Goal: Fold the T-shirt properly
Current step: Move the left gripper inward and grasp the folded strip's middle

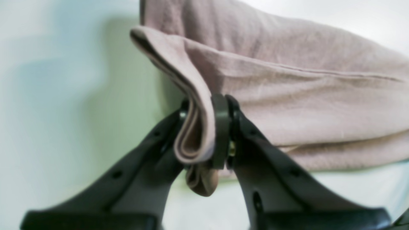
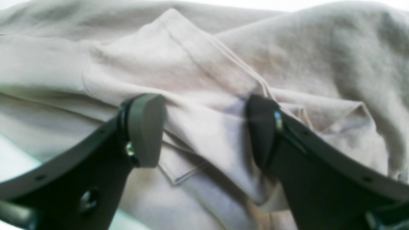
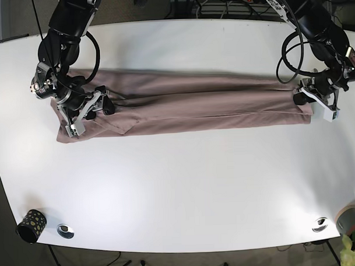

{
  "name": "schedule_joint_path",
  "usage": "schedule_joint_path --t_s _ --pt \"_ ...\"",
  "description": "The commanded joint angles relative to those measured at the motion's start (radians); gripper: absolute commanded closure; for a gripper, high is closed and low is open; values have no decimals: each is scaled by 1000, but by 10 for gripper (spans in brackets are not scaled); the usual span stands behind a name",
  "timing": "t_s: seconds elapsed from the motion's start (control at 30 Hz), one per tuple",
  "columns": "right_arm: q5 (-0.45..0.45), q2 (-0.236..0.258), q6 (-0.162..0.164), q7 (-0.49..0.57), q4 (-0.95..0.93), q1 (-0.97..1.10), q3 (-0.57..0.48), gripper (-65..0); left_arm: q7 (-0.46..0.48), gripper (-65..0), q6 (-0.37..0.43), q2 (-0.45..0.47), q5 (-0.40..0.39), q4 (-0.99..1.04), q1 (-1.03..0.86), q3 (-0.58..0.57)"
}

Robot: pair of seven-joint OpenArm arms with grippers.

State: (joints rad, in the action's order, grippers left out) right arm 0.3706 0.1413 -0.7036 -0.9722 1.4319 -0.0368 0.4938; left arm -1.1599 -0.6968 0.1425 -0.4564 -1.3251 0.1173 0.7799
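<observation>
T-shirt point(image 3: 188, 103) fabric, a dusty pink, is seen stretched into a long, narrow band across the far half of the white tabletop point(image 3: 185, 185), running between the two arms. Its end on the base view's right is pinched by the left tool point(image 1: 206, 134): in the left wrist view, several folded layers of cloth point(image 1: 287, 95) are pressed between the two dark pads, with a small loop of fabric hanging below them. At the other end, the right tool point(image 2: 204, 127) is shown with its pads spread apart, resting on rumpled cloth point(image 2: 191, 70); a hemmed corner is seen between and below the pads, but nothing is clamped. In the base view this tool point(image 3: 89, 110) is placed on the band's end, where the fabric is more bunched and a lower corner is spread toward the tabletop edge. A small dark speckled cup point(image 3: 31, 225) is seen at the near corner on the base view's left, well apart from the shirt, and two small round discs point(image 3: 65, 230) point(image 3: 319, 224) are set near the front edge.
</observation>
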Motion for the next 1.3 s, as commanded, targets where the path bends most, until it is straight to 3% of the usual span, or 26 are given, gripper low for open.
schedule_joint_path --t_s 0.0,0.1,0.5,0.67,0.97,1.03,1.13,1.27 --pt "-9 7 5 -18 7 -8 3 -388 21 -64 -1 13 -15 -86 14 -3" --pt "-9 7 5 -18 5 -8 3 -388 22 -64 -1 -8 -15 -146 14 -79" --pt "-9 7 5 -18 5 -8 3 -388 25 -64 -1 -77 -9 -370 -20 -586" --pt "-9 7 5 -18 4 -8 3 -388 25 -67 -1 -125 1 -373 -12 -713" --pt "-9 7 5 -18 2 -8 3 -388 24 -72 -1 -189 140 -382 -18 -811" --pt "-9 7 5 -18 2 -10 3 -388 22 -107 -1 -189 141 -388 -18 -793" --pt "-9 7 5 -18 2 -10 3 -388 19 -232 -1 -185 176 -411 -20 -747" --pt "-9 7 5 -18 2 -10 3 -388 21 -397 -1 -171 325 -491 -44 -724"
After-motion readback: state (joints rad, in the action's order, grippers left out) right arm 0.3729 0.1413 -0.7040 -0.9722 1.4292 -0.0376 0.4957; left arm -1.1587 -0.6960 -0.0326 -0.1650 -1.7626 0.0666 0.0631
